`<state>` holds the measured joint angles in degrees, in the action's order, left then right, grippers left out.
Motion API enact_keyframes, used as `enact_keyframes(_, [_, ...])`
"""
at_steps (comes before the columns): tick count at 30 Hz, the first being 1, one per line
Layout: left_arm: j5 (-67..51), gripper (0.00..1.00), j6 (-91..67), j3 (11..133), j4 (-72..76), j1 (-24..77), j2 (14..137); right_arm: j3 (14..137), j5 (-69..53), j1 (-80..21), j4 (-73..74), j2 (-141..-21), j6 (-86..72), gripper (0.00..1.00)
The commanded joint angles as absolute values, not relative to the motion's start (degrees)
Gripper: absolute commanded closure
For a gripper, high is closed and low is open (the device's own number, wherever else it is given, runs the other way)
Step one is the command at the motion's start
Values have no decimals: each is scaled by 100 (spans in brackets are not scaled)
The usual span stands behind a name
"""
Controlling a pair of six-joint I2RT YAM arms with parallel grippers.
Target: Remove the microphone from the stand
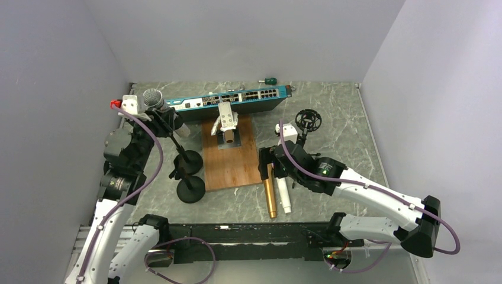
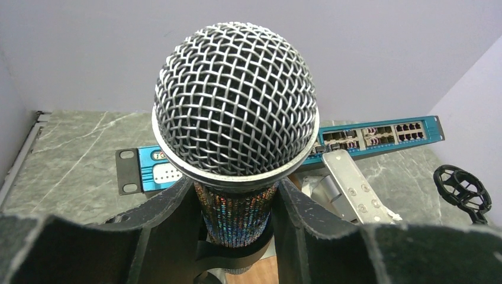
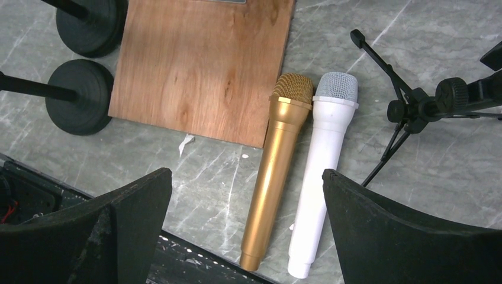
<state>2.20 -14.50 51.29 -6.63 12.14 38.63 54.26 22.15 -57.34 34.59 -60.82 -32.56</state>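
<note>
Left wrist view showed left gripper [image 2: 237, 222] gripping the glittery silver mesh-headed microphone [image 2: 235, 106] by its handle, the sensible hold: rigid, likely hefty; right gripper [image 3: 247, 198] gaped wide

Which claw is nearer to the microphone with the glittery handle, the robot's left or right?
Left. The left claw clamps the glittery microphone by its handle, just below the mesh head. The right claw hangs open over the gold microphone and white microphone, well off to the side.
</note>
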Motion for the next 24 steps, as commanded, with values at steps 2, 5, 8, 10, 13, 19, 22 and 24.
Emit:
enact_keyframes(2, [-189, 100, -1765, 5321, 17, 1213, 3707, 5777, 2205, -5828, 3236, -6101, -3139, 0])
enact_keyframes(5, [-159, 100, -1744, 5390, -643, 1213, 3608, 5960, 2159, -5932, 3158, -6217, -2989, 0])
enact_keyframes(8, [-140, 61, -1710, 5445, -1040, 1213, 3483, 6266, 2096, -6080, 2976, -6402, -2736, 0])
enact_keyframes(10, [-28, 29, -1762, 5619, -1444, 1213, 3430, 6521, 2031, -6183, 2814, -6603, -2537, 0])
enact_keyframes(13, [-137, 8, -1667, 5990, -1899, 1213, 3401, 6992, 1837, -6334, 2498, -6895, -2191, 0])
enact_keyframes(19, [-138, 1, -1592, 6797, -2696, 1213, 3282, 8076, 1425, -6481, 1813, -7541, -1769, 0])
enact_keyframes(22, [401, 1, -1549, 6895, -3001, 1213, 2971, 8515, 1468, -6603, 1355, -7818, -1564, 0])
enact_keyframes(24, [846, 1, -1515, 6832, -3120, 1213, 2712, 8882, 1695, -6671, 1148, -8052, -1522, 1])
